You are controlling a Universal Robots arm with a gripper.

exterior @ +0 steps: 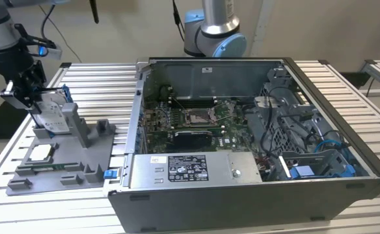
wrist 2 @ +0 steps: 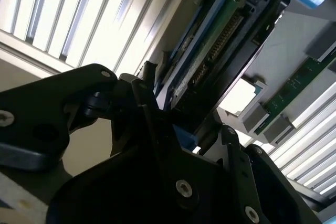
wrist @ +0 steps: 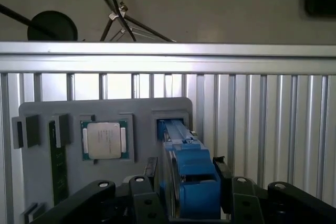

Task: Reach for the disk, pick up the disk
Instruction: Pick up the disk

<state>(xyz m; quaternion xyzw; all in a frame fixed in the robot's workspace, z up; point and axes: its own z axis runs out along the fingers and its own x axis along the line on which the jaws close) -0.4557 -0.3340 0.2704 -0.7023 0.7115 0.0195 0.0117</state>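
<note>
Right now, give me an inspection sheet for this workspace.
Surface: slatted metal table, carrying a grey fixture tray and an open computer case.
Job's things: disk standing on edge in the tray's slot.
Clutter: chip and memory stick in the tray.
Gripper: gripper astride the disk's upper end; grip unclear.
Cables: black and blue leads inside the case.
Surroundings: another arm's base behind the case; pale wall.

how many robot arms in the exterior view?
2. One dark-grey robot arm at the exterior view's left, over the blue-framed silver disk; one grey-and-blue arm behind the open grey computer case. Others may be off-frame.
</note>
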